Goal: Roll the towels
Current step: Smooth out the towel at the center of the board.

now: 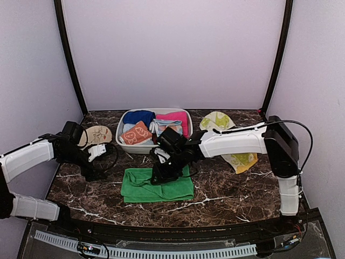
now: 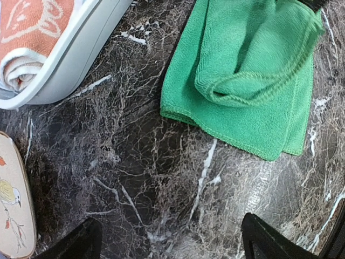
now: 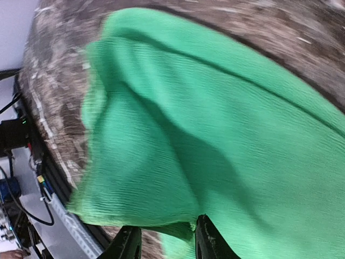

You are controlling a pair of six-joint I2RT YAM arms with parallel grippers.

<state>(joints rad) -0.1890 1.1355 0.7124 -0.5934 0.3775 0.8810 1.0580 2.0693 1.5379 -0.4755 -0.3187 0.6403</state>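
Note:
The green towel [image 1: 161, 189] lies folded on the marble table, front centre; it also shows in the left wrist view [image 2: 242, 81] with one flap curled back over itself. My right gripper [image 1: 160, 175] is over the towel's middle; in the right wrist view [image 3: 167, 243] its jaws stand narrowly apart, pinching a fold of the green towel [image 3: 215, 108], which is lifted. My left gripper [image 1: 96, 174] is wide open and empty [image 2: 172, 245] over bare marble, left of the towel. The cream towel with yellow-green prints [image 1: 216, 121] lies at the back right, partly under my right arm.
A white basin [image 1: 119, 129] at the back centre holds rolled and folded cloths, among them an orange patterned one [image 1: 136, 134] that also shows in the left wrist view [image 2: 32, 21]. A cream disc with a printed bird [image 2: 13, 205] lies left of the basin [image 1: 97, 135].

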